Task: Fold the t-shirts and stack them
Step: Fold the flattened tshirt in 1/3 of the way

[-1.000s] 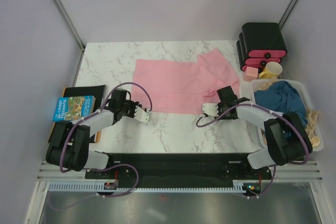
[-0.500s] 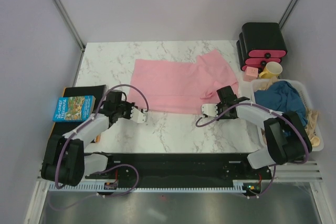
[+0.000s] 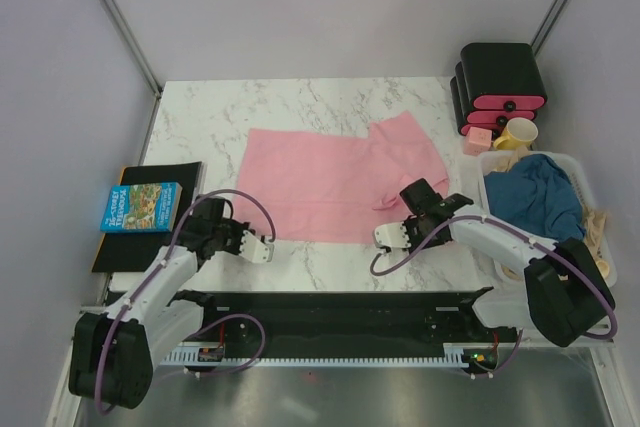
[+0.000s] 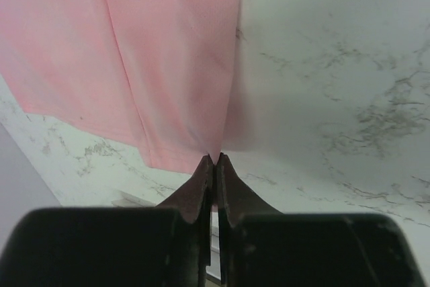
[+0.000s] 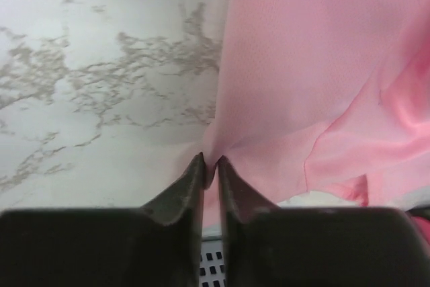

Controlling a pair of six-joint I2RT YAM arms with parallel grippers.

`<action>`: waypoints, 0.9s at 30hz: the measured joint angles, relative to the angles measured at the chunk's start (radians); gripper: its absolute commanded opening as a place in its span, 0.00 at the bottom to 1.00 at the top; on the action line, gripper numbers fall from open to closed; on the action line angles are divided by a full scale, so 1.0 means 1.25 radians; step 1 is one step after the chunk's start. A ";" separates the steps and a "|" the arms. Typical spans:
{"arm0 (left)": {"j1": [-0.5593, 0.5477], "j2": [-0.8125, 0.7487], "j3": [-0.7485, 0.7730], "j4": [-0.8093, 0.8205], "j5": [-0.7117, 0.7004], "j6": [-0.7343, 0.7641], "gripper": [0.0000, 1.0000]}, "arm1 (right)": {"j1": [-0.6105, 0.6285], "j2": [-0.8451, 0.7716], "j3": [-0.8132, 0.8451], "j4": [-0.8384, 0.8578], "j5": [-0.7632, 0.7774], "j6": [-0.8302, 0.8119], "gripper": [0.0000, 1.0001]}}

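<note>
A light pink t-shirt (image 3: 320,182) lies spread over the middle of the marble table. My left gripper (image 3: 268,245) is shut on its near left corner; in the left wrist view the pink t-shirt (image 4: 161,65) runs up from the pinched tips of the left gripper (image 4: 215,159). My right gripper (image 3: 384,235) is shut on the near right hem, where the pink t-shirt (image 5: 302,85) bunches between the tips of the right gripper (image 5: 210,162). A dark teal-blue t-shirt (image 3: 535,197) lies crumpled in the white basket (image 3: 600,209) at the right.
Black plastic boxes with pink fronts (image 3: 500,87) stand at the back right, with a yellow cup (image 3: 518,133) and a small pink block (image 3: 479,139) in front of them. A picture book (image 3: 138,205) lies on a black pad (image 3: 170,175) at the left edge.
Both grippers have shut on the pink shirt's near edge and drawn it toward the arms' bases. The shirt has slid nearer and its near hem has stretched out.
</note>
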 measured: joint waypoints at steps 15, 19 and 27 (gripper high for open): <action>0.009 -0.018 0.075 -0.065 0.004 0.001 0.75 | 0.019 -0.056 0.053 -0.148 0.008 -0.002 0.29; 0.010 0.018 0.156 -0.007 0.013 -0.044 0.52 | 0.019 -0.063 0.104 -0.081 0.008 0.043 0.06; 0.007 0.111 0.179 0.085 0.028 -0.083 0.18 | 0.019 0.103 0.231 0.022 -0.043 0.150 0.13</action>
